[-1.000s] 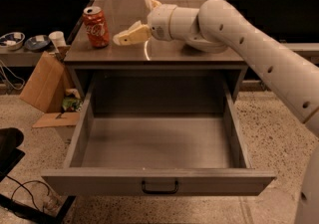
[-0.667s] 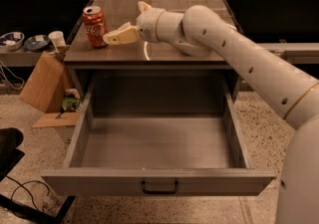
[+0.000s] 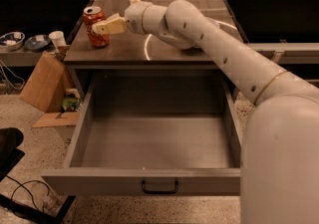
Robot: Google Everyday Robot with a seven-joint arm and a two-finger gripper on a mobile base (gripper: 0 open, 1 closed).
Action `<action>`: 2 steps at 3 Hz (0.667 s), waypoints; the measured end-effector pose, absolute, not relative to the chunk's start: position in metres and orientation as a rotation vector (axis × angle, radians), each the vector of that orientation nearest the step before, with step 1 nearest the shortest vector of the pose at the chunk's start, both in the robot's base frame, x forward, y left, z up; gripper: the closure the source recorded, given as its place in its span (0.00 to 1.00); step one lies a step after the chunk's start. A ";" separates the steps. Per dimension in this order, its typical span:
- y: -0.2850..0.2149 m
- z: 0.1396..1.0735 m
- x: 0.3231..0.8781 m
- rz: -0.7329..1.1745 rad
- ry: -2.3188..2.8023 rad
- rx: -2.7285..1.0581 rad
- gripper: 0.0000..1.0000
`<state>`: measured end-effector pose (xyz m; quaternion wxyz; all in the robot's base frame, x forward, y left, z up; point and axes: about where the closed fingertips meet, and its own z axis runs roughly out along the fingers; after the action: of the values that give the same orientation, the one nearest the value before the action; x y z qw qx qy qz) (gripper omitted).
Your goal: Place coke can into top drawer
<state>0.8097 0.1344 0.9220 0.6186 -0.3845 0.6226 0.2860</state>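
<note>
Top drawer [image 3: 159,180] pulled wide open at the table's [image 3: 169,53] front edge, white arm [image 3: 234,61] reaching from the right foreground across to the left edge, gripper [image 3: 105,25] against the upright coke can [image 3: 97,39] there, claw wide open, cardboard box [image 3: 42,81] on the floor to the left.
</note>
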 end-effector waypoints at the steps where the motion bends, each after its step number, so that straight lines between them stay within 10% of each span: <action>1: 0.149 0.915 0.824 0.674 1.456 -0.876 0.00; 2: 0.177 0.894 0.827 0.752 1.478 -0.875 0.00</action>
<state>0.8272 0.1768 0.8942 0.5917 -0.3762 0.6355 0.3232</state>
